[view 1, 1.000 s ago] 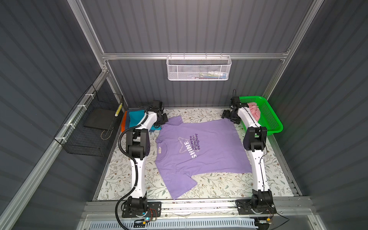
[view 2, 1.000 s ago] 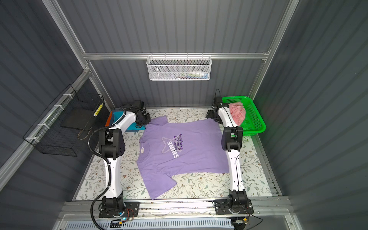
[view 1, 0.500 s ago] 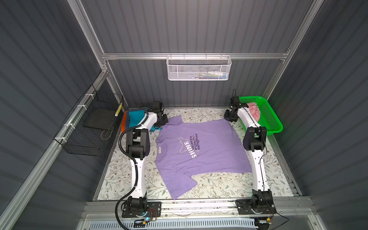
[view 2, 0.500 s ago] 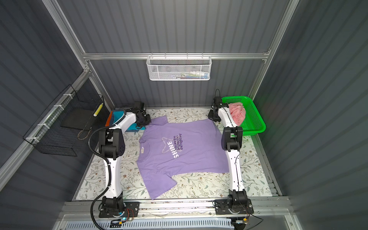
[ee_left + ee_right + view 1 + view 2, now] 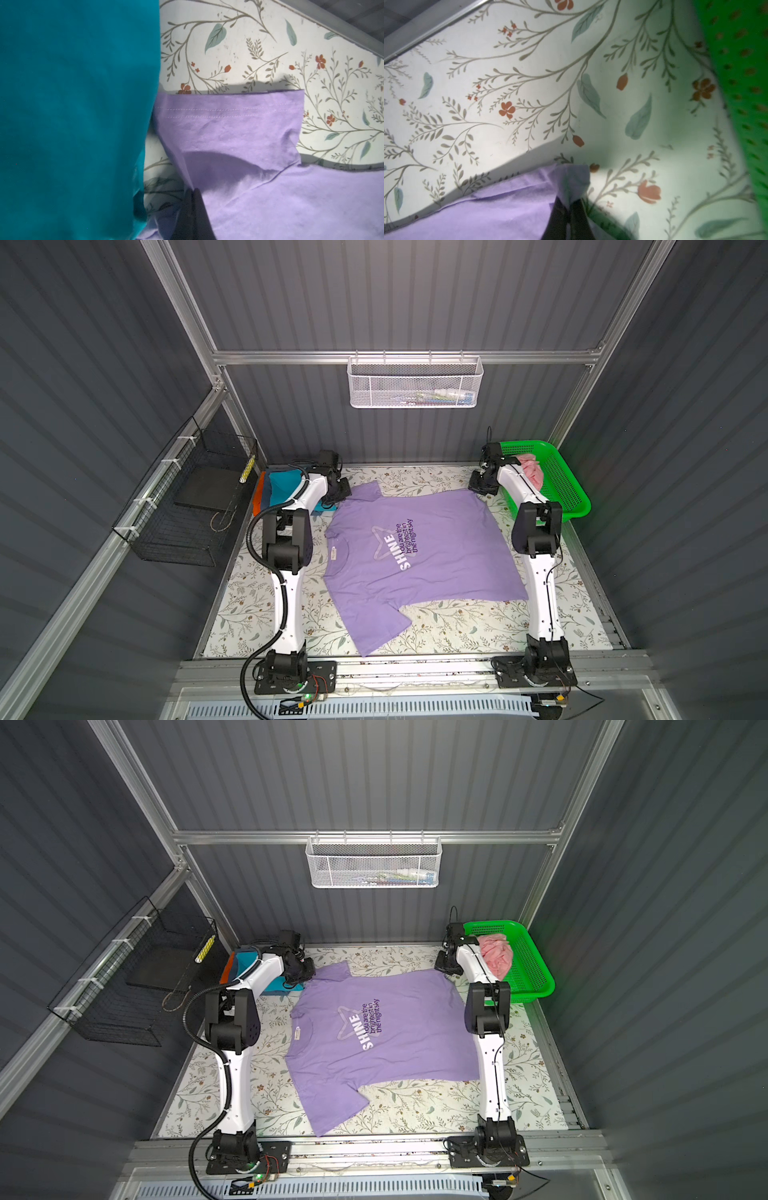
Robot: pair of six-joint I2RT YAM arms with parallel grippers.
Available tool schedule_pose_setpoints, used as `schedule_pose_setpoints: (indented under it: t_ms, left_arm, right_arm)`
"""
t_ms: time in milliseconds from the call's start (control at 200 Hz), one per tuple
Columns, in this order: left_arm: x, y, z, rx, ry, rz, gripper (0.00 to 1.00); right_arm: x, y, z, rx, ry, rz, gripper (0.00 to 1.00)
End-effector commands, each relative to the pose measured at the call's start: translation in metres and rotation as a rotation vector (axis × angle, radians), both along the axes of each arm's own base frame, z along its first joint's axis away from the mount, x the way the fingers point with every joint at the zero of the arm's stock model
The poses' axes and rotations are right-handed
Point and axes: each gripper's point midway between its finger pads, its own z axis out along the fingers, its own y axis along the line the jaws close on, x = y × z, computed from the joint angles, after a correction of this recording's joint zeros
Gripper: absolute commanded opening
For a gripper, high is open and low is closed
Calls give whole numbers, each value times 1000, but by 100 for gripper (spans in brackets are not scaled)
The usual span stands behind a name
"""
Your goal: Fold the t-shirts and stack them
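A: Left gripper (image 5: 192, 191) first. What do we put down?

B: We note its two dark fingers (image 5: 199, 216) pressed together, clamped on the edge of the lavender t-shirt (image 5: 270, 187), where the sleeve joins the body. The stitched sleeve hem lies flat just beyond the fingertips.

A: Anything beside them?

B: A teal t-shirt (image 5: 72, 114), close on one side of the fingers, with a narrow strip of floral table (image 5: 228, 52) between it and the sleeve. In a top view we see an orange t-shirt (image 5: 258, 494) edging out of that same pile, on the side away from the fingers.

A: Right gripper (image 5: 566, 202)?

B: Closed too. We log both fingers (image 5: 555, 218) together, nipping a corner of the lavender hem. The cloth peaks into a small tent right at the tips.

A: Its neighbours?

B: The green basket (image 5: 741, 62) stands near, off to one side of the fingers and clear of them, bare table between. In both top views a pink t-shirt (image 5: 532, 470) lies crumpled inside it.

A: And the lavender one overall?

B: In both top views we have it spread flat on the table, print up, stretched between the two pairs of fingers along its far edge. Its second sleeve lies well away from either grip, toward the arm bases.
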Motion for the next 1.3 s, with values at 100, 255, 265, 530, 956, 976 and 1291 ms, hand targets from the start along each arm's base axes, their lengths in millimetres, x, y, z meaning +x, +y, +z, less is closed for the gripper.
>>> schedule_pose_setpoints:
  t_ms: [100, 255, 265, 530, 956, 976, 1291]
  left_arm:
    - [-14, 1, 55, -47, -69, 13, 0]
    - [-29, 4, 55, -46, -58, 25, 0]
    - [-30, 4, 55, -45, -58, 26, 0]
    - [-62, 16, 48, -12, -28, 55, 0]
    - [-102, 32, 10, 40, 72, 86, 0]
    - [-104, 33, 7, 44, 80, 87, 0]
    - [-136, 38, -27, 60, 165, 92, 0]
  right_arm:
    - [-4, -1, 48, -30, -132, 47, 0]
    - [-20, -2, 50, -39, -128, 53, 0]
    - [-21, -3, 50, -40, -127, 51, 0]
    - [-47, -11, 42, -77, -98, 44, 0]
    - [-78, -30, 30, -162, -46, 8, 0]
    - [-78, -30, 30, -163, -45, 8, 0]
    - [-98, -29, 21, -152, -15, 12, 0]
